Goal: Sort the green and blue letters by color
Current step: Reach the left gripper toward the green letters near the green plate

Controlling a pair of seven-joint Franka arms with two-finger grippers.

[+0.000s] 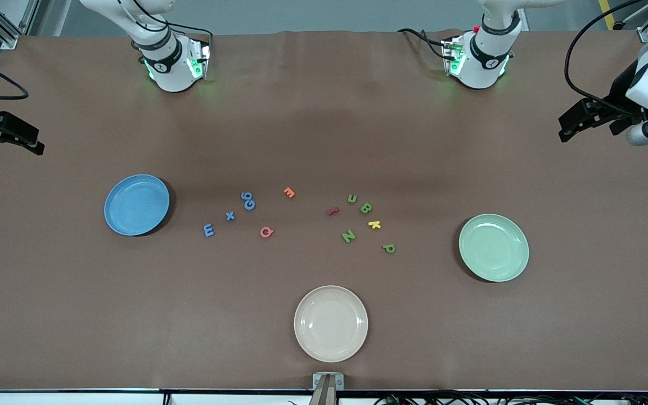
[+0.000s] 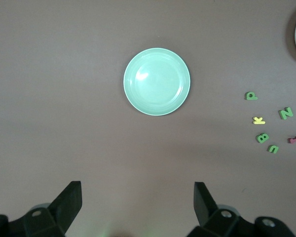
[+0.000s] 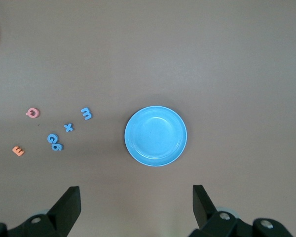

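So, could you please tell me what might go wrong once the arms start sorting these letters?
1. The yellow K lies tight among the green letters B and N; a claw could nudge or grab it.
2. The blue G and 6 touch, so one pick might drag both.

1. Left arm waits raised over its own end of the table; left gripper (image 1: pixel 568 128) sits at about three o'clock in the front view, fingers (image 2: pixel 69 200) spread wide, empty.
2. Right arm waits likewise; right gripper (image 1: pixel 34 143) at nine o'clock, fingers (image 3: pixel 68 201) spread wide, empty.
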